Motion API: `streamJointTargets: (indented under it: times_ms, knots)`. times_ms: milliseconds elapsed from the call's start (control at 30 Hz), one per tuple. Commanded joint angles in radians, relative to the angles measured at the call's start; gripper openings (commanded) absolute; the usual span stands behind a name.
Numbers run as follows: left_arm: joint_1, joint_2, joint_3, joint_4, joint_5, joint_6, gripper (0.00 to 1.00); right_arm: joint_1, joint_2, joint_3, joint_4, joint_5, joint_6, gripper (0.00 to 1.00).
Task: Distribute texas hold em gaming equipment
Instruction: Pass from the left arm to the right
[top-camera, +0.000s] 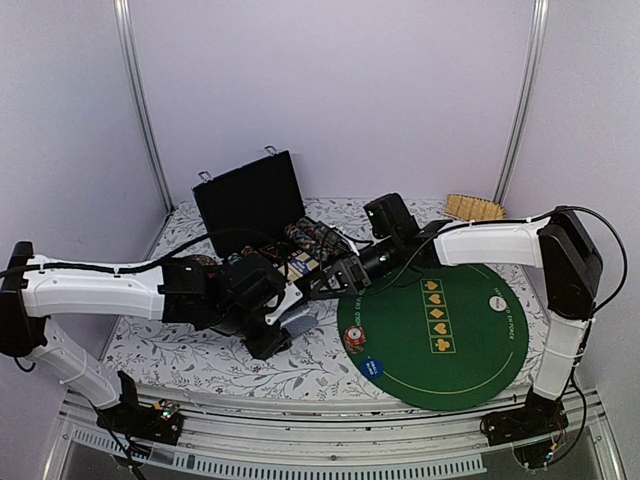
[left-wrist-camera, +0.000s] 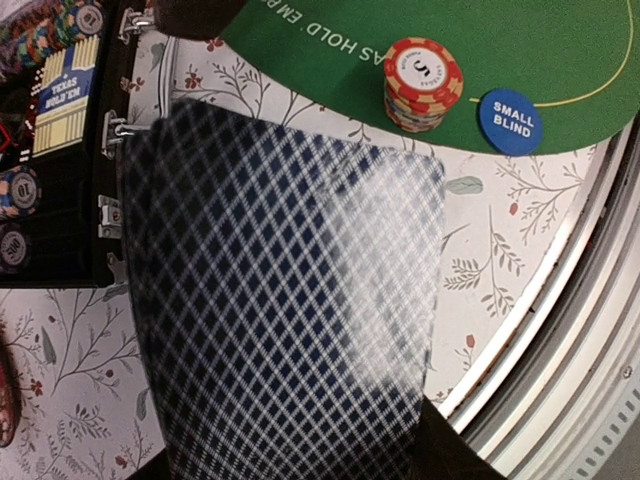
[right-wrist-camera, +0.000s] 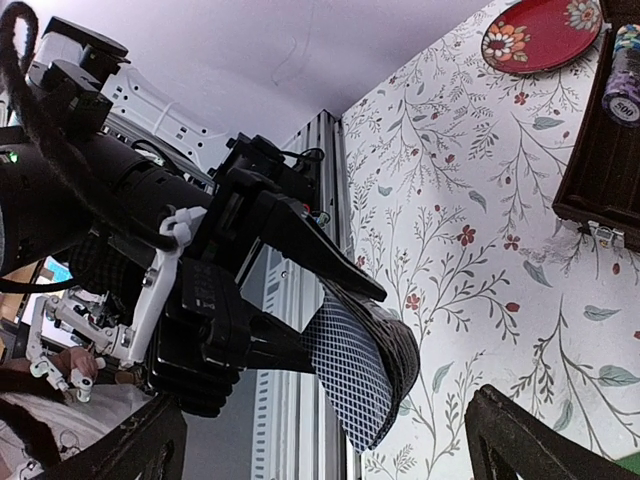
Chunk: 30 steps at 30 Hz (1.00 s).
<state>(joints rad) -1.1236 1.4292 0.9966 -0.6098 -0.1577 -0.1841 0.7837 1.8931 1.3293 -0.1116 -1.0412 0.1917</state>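
Note:
My left gripper (top-camera: 287, 313) is shut on a bowed stack of playing cards (right-wrist-camera: 368, 372) with blue-and-white lattice backs. The top card (left-wrist-camera: 290, 300) fills most of the left wrist view and hides the fingers. My right gripper (top-camera: 323, 287) stands open just beyond the cards, with one finger (right-wrist-camera: 540, 440) on each side of them and not touching. On the green felt mat (top-camera: 470, 350) sit a stack of red striped poker chips (left-wrist-camera: 422, 85), a blue "small blind" disc (left-wrist-camera: 509, 122) and a white disc (top-camera: 497, 302).
An open black case (top-camera: 250, 205) with chips and cards inside stands behind the grippers. A round dark-red dish (right-wrist-camera: 540, 35) lies on the floral tablecloth. A woven mat (top-camera: 473, 207) sits at the back right. The table's metal front rail (left-wrist-camera: 570, 400) is close by.

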Motion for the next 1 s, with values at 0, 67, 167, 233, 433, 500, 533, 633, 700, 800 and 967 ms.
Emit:
streamJointTargets:
  times_ms: [0,67,167,233,433,500,533,633,700,800,967]
  knots:
    - [-0.011,-0.061,0.028,0.096,0.002,0.030,0.52,0.002,0.014,-0.006,0.030,-0.009,0.001,0.99]
    - [-0.011,-0.066,0.021,0.096,0.000,0.031,0.52,-0.022,-0.012,-0.025,0.042,-0.028,0.006,0.99]
    - [-0.008,-0.067,0.020,0.096,0.000,0.035,0.52,-0.062,-0.058,-0.060,0.040,-0.027,0.005,0.99]
    - [-0.005,-0.062,0.022,0.097,0.000,0.037,0.52,-0.080,-0.088,-0.085,0.039,-0.038,-0.002,0.99]
    - [-0.002,-0.045,0.044,0.096,0.007,0.047,0.52,-0.082,-0.089,-0.144,0.099,-0.046,0.072,0.99]
    - [-0.003,-0.040,0.054,0.097,0.006,0.055,0.51,-0.057,-0.063,-0.136,0.160,-0.039,0.135,0.99]
    - [-0.003,-0.040,0.059,0.097,0.002,0.059,0.51,-0.040,-0.044,-0.128,0.166,-0.035,0.147,0.99]
    - [-0.003,-0.040,0.069,0.102,0.002,0.067,0.51,-0.005,0.016,-0.045,0.159,-0.042,0.152,0.99]
    - [-0.004,-0.042,0.071,0.102,0.006,0.071,0.51,0.004,0.041,-0.027,0.172,-0.041,0.168,1.00]
    - [-0.003,-0.042,0.066,0.102,0.008,0.077,0.51,0.015,0.067,-0.011,0.192,-0.054,0.191,0.98]
    - [-0.004,-0.028,0.078,0.104,-0.012,0.094,0.52,0.039,0.110,0.015,0.196,-0.085,0.211,0.79]
